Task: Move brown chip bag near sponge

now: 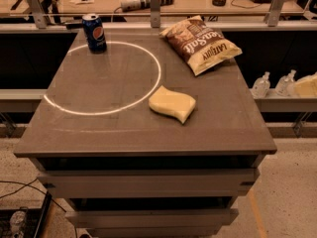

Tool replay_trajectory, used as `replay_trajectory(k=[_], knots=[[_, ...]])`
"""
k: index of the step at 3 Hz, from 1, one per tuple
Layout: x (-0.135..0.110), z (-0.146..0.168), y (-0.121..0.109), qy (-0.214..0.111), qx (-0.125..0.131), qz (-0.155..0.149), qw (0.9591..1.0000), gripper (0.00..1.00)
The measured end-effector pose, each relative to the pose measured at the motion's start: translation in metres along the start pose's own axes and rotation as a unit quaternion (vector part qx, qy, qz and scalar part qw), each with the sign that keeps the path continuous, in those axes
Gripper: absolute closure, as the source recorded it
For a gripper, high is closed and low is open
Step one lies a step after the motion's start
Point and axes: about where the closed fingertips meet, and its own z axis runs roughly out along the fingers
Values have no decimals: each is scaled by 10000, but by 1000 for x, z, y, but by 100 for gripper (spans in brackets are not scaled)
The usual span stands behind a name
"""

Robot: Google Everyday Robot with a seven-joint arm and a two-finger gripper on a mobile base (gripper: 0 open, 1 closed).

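Claw (307, 85), blocky cream, right of table (99, 133)

Grey-brown table (99, 133), a white circle (99, 114) marked across its left half. A Pepsi can (94, 32) stands upright at the far left, right on the line. The brown chip bag (200, 43) lies flat at the far right corner. The sponge (172, 103) lies just outside the ring, apart from the bag. The gripper (306, 85) hangs off the table, at the view's right edge.

The crinkly dark-brown chip bag (200, 43) lies flat at the table's (99, 133) far right corner, apart from the pale yellow wavy foam sponge (172, 103) mid-table, with the end effector (306, 86) off to the right.
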Motion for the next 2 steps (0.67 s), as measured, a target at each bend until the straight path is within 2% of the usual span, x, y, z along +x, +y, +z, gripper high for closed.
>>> replay_trajectory(k=[1,2], knots=[[-30,11,-45,-875,266,322,9953,0],[-50,40,-81,-1456,86,542,9878,0]])
